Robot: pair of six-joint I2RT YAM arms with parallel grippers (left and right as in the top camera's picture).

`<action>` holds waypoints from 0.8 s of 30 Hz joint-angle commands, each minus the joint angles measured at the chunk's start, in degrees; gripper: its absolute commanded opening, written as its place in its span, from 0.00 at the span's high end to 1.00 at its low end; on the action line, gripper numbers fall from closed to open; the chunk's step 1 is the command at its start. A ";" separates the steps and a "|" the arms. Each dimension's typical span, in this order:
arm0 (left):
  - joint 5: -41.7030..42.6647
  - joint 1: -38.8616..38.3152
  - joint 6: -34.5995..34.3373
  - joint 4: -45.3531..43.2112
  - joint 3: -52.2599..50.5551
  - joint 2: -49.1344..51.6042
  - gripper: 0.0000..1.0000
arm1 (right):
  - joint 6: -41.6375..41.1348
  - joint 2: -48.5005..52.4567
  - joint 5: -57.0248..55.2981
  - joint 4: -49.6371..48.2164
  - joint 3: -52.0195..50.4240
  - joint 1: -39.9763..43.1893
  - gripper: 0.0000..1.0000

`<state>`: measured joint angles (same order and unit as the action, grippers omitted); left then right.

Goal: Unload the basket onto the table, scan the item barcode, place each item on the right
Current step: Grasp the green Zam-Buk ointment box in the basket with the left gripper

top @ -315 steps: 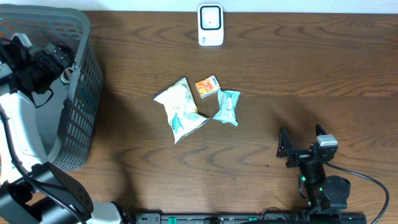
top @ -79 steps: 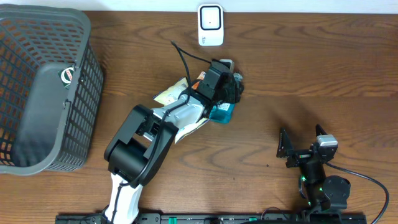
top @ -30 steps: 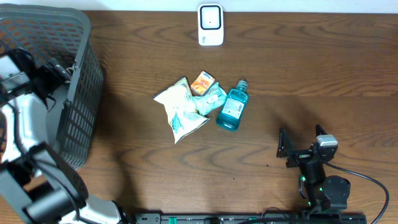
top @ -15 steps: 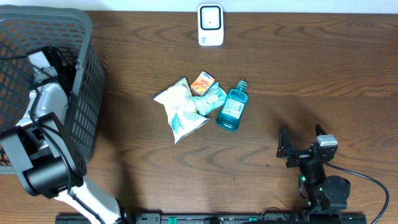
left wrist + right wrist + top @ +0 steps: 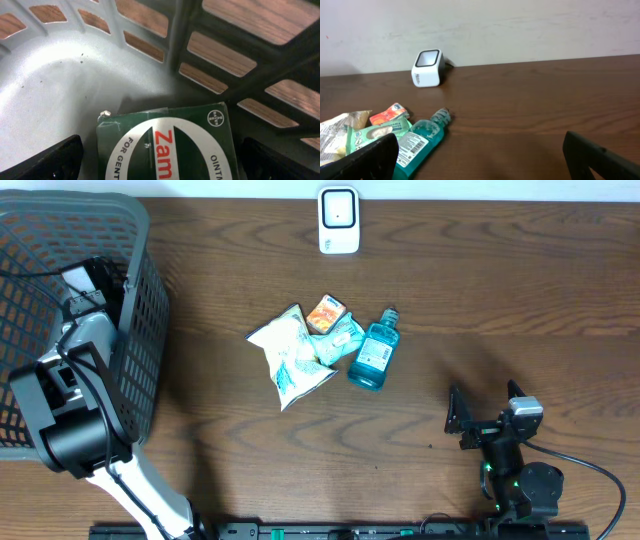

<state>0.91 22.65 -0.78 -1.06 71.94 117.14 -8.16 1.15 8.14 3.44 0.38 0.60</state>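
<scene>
My left gripper (image 5: 84,280) is down inside the grey basket (image 5: 138,370), open. In the left wrist view its fingers (image 5: 47,161) stand on either side of a dark green box (image 5: 167,145) with a white ring and red "Zam" lettering, lying on the basket floor (image 5: 55,85); nothing is gripped. The white barcode scanner (image 5: 339,220) stands at the table's far edge, also in the right wrist view (image 5: 427,67). My right gripper (image 5: 483,418) rests open near the front right, holding nothing.
Mid-table lie a chip bag (image 5: 290,358), a small orange box (image 5: 326,312), a teal wipes packet (image 5: 343,336) and a blue mouthwash bottle (image 5: 374,352) with its barcode label facing up (image 5: 410,145). The basket's lattice walls (image 5: 225,55) close in around the left gripper.
The left arm laid the mouthwash bottle beside the other items, swung back into the basket, and over the last half second dropped slightly lower. The right arm has not moved.
</scene>
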 commanded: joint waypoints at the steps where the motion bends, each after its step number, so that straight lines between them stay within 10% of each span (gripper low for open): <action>1: -0.52 -0.24 0.52 -0.11 0.52 2.86 0.02 | -0.57 0.07 0.13 0.20 -0.04 -0.37 0.01; 24: -9.62 1.42 -4.22 0.61 0.50 7.78 0.06 | -0.57 0.07 0.13 0.20 -0.04 -0.37 0.01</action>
<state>-2.00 22.72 -4.05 -4.25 74.08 120.25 -8.16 1.15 8.12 3.42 0.38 0.60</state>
